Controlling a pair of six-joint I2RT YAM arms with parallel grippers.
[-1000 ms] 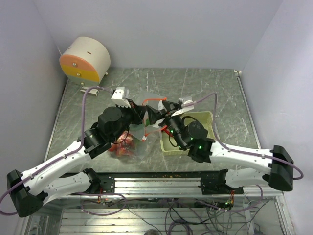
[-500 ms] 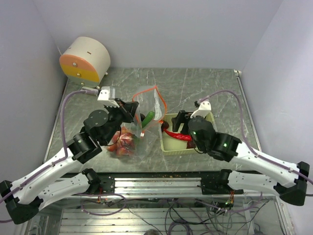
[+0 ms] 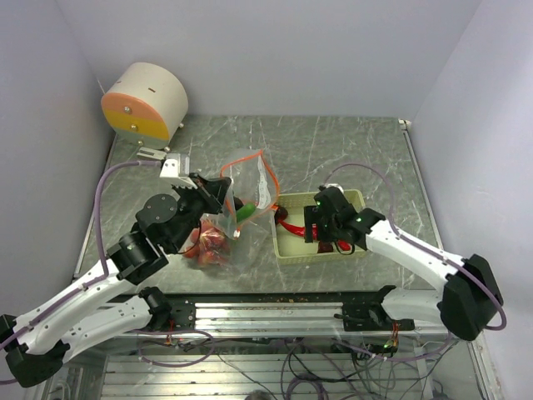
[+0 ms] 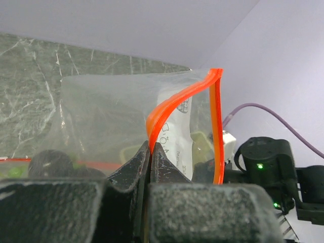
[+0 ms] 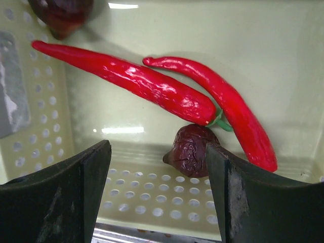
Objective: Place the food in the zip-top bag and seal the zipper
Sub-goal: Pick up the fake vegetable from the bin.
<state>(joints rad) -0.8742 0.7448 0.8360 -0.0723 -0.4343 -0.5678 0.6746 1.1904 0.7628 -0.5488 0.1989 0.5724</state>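
My left gripper [image 4: 150, 150] is shut on the orange-red zipper [image 4: 172, 104] and holds the mouth of the clear zip-top bag [image 3: 246, 196] up and open. Red food [image 3: 210, 243] and a green piece [image 3: 246, 212] lie inside the bag. My right gripper [image 5: 158, 190] is open, lowered into the pale green basket [image 3: 293, 252]. Two red chili peppers [image 5: 147, 86] [image 5: 230, 109] and a dark purple wrinkled piece [image 5: 191, 149] lie on the basket floor; the purple piece sits just inside my right finger [image 5: 238, 197]. Another dark piece [image 5: 63, 15] rests in the far corner.
A round cream and orange device [image 3: 143, 102] stands at the back left of the marble table [image 3: 350, 150]. The basket's perforated walls [image 5: 35, 126] enclose my right gripper on all sides.
My right gripper has withdrawn from the bag mouth and dropped into the basket over the peppers. My left gripper has kept its hold on the zipper, shifting slightly left; the bag now stands upright.
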